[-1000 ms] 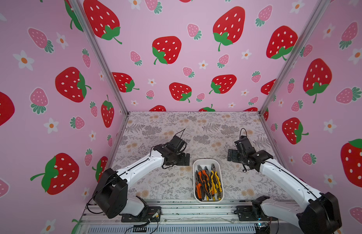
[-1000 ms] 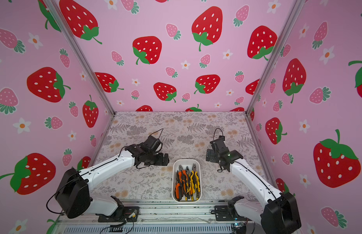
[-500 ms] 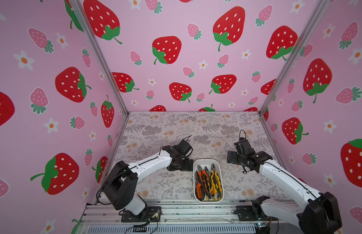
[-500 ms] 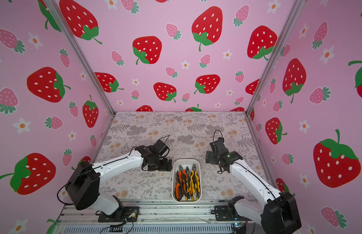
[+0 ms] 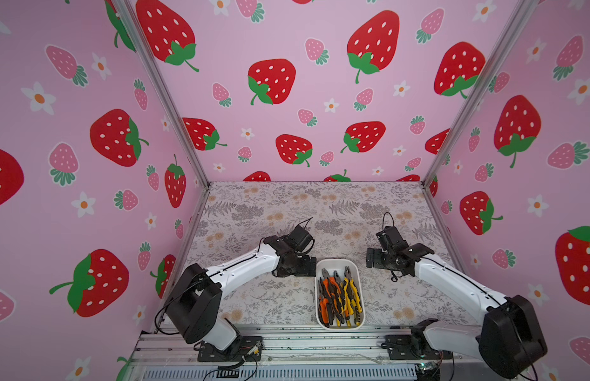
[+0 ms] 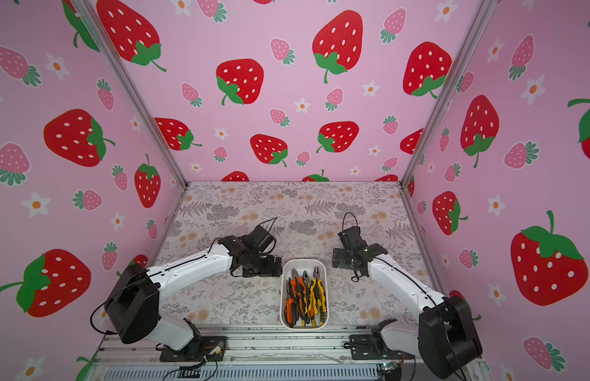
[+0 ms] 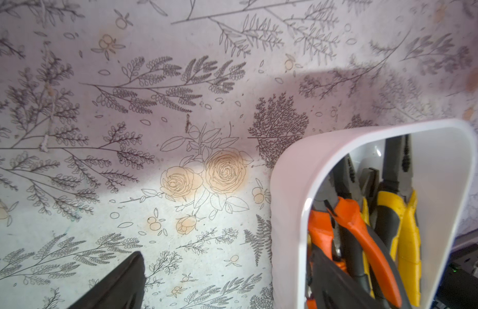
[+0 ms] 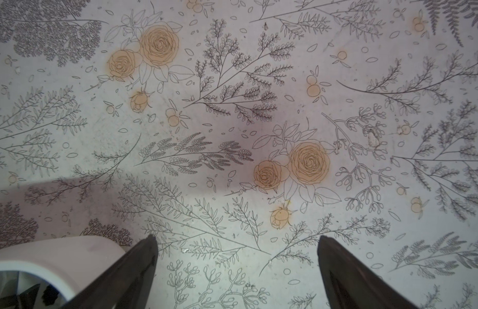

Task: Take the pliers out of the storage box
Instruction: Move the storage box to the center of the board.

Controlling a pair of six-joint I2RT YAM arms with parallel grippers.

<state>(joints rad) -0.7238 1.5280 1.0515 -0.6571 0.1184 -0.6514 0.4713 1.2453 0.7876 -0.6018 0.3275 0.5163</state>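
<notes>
arms: left arm [image 5: 244,265], right arm [image 5: 452,283], white link shells | joints: black rounded housings [image 5: 194,306], large at shoulder | wrists: black blocks [image 5: 300,237], thin black cable [image 5: 388,213] looped above | fingers [image 8: 339,275]: dark, tapered to blunt tips | bases: black mounting plates [image 5: 221,355]

Both arms extend forward, low; left claw [image 5: 296,266] and right claw [image 5: 379,259] face downward, jaws spread wide.

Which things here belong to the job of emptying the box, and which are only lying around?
For the job: pliers, white box, left gripper and right gripper, both open.
Not for the job: flowered table cover, strawberry walls.
</notes>
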